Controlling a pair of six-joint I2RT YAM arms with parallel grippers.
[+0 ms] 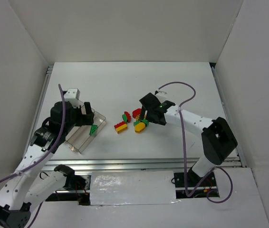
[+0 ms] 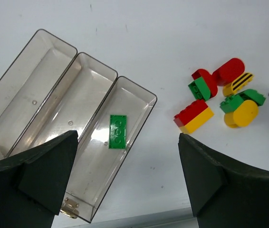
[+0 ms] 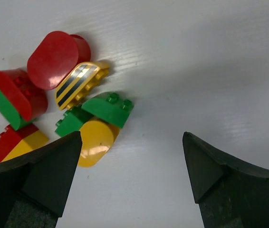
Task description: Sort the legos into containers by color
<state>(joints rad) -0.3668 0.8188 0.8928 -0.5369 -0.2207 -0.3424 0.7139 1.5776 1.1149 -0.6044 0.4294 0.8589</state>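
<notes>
Spread wide and empty, my right gripper (image 3: 130, 137) hung just beside the heap of red, yellow and green plastic bricks (image 3: 72, 99), so I judged it should slide over until its jaws straddled only the green rounded brick (image 3: 110, 108) touching the yellow disc-shaped one (image 3: 94, 142), then close gently. My left gripper (image 2: 128, 135), also spread, hovered over the clear three-compartment plastic tray (image 2: 34, 80), whose compartment nearest the heap held one flat green brick (image 2: 117, 131). I could read no brand or writing, only black stripes on a yellow wedge (image 3: 80, 84).
</notes>
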